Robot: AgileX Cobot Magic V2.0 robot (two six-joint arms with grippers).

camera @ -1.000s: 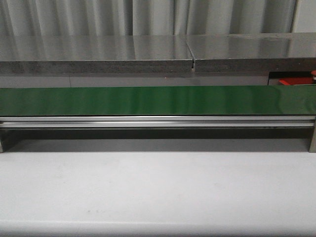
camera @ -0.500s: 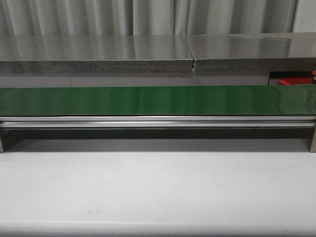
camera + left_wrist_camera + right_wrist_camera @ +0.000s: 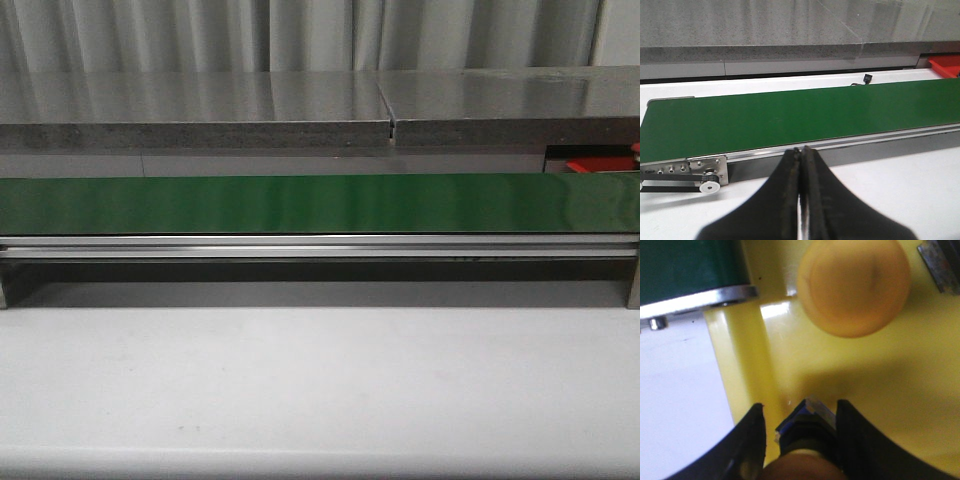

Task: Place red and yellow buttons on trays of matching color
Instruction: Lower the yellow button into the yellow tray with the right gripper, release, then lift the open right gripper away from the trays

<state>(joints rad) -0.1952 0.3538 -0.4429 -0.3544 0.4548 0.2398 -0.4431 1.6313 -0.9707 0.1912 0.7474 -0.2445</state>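
In the right wrist view a yellow button (image 3: 854, 286) lies in the yellow tray (image 3: 890, 375). A second button (image 3: 807, 432) with a dark, blue-edged base sits between the fingers of my right gripper (image 3: 801, 412), low over the tray floor. It touches one finger, while a strip of yellow shows between it and the other, so the jaws stand open around it. My left gripper (image 3: 801, 150) is shut with nothing in it, over the white table in front of the green belt (image 3: 790, 117). A red tray (image 3: 946, 65) lies beyond the belt's far end. Part of a red button shows there.
The green conveyor belt (image 3: 300, 203) runs across the table on a metal frame, with grey slabs (image 3: 200, 105) behind it. The red tray (image 3: 590, 165) peeks out at the right behind the belt. The yellow tray's rim (image 3: 735, 365) stands next to the belt's end (image 3: 685, 265).
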